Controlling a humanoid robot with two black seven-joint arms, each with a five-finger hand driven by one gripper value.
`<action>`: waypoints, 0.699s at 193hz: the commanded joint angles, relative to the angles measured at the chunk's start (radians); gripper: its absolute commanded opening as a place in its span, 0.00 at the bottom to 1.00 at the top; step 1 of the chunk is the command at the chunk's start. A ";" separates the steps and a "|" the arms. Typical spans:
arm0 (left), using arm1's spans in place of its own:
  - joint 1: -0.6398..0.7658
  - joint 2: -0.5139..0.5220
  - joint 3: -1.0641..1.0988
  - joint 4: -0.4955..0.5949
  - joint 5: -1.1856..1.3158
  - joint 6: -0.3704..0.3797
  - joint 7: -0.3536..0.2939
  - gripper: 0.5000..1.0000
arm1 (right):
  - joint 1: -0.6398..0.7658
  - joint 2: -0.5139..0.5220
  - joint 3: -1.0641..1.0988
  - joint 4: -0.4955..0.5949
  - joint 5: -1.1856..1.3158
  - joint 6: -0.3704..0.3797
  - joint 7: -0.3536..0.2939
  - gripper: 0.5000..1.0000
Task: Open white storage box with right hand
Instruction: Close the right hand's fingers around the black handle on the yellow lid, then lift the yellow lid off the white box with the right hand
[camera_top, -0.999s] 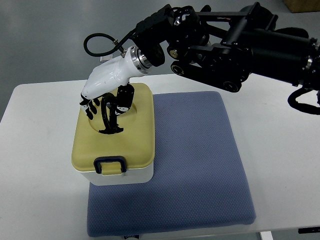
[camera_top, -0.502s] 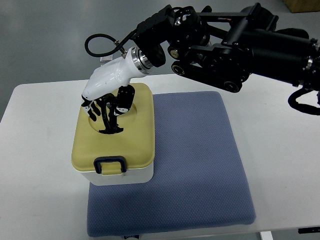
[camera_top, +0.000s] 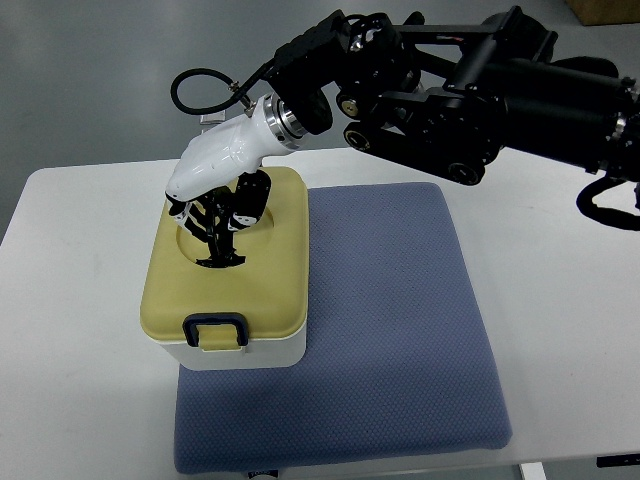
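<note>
- Latch (camera_top: 215, 330) on near side of box looks unfastened; no release needed before lifting.
- White storage box (camera_top: 228, 268) on mat (camera_top: 380, 330), left table (camera_top: 70, 330) half.
- Right hand (camera_top: 212, 200) fingers (camera_top: 238, 212) curled round lid handle (camera_top: 215, 235); lift straight, avoid dragging box.

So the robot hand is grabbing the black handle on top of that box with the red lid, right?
Not quite: the lid is pale yellow, not red. The top view shows the robot hand curled around the black handle on top of the box.
</note>
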 joint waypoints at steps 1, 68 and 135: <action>0.000 0.000 0.000 0.000 0.000 0.000 0.000 1.00 | 0.000 0.000 0.002 0.000 0.003 0.000 0.005 0.00; 0.000 0.000 0.001 0.000 0.000 0.000 0.000 1.00 | 0.029 -0.015 0.014 0.000 0.017 0.003 0.015 0.00; 0.000 0.000 0.001 0.000 0.000 0.000 0.000 1.00 | 0.065 -0.072 0.017 -0.003 0.021 0.003 0.019 0.00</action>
